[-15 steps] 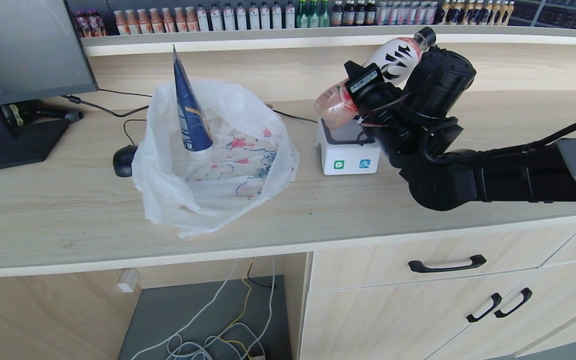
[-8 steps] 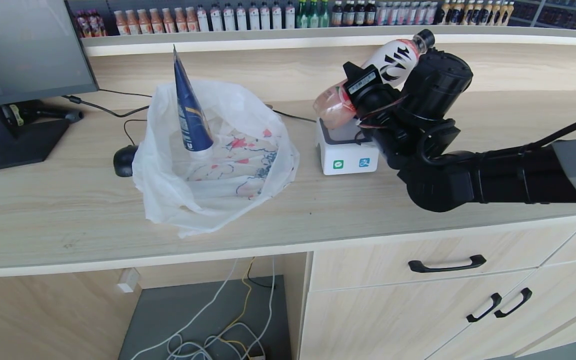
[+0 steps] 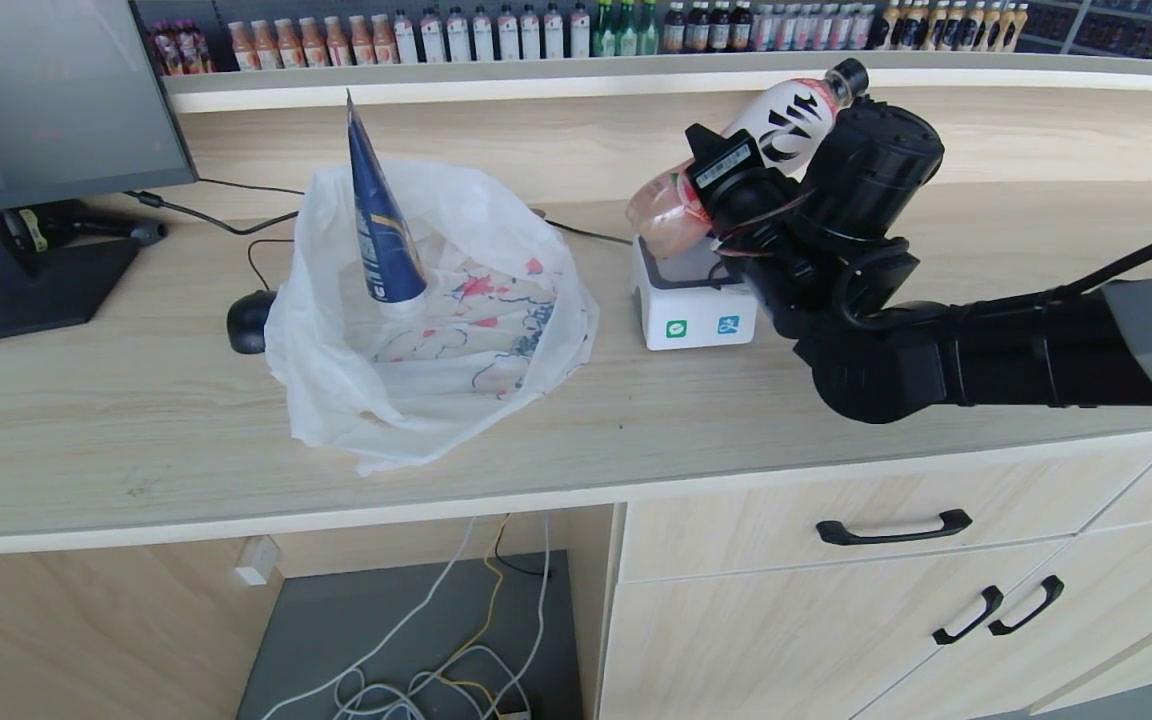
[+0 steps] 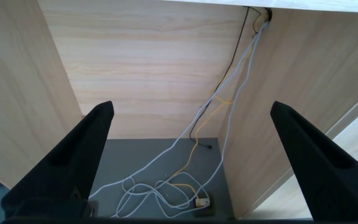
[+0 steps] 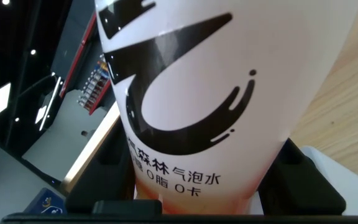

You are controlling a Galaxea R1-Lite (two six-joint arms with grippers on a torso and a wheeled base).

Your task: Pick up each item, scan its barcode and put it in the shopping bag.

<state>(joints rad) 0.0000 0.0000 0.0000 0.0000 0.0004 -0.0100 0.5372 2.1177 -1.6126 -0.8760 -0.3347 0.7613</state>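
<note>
The right arm [image 3: 976,360] is matte black, its wrist housing [image 3: 881,150] drum-shaped; a black cable [image 3: 1136,262] runs alongside. A white sticker [image 3: 733,160] marks the right gripper [image 3: 711,195].

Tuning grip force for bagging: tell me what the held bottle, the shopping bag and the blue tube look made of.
Bottle: likely clear plastic, glossy white sleeve label; pink liquid shows through the base.
Shopping bag: thin translucent plastic film, crumpled, faintly printed.
Blue tube: probably soft laminate or plastic, glossy, flat-crimped at top.

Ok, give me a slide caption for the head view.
Right gripper holds a drink bottle tilted over the white scanner; a blue tube stands in the shopping bag.
</note>
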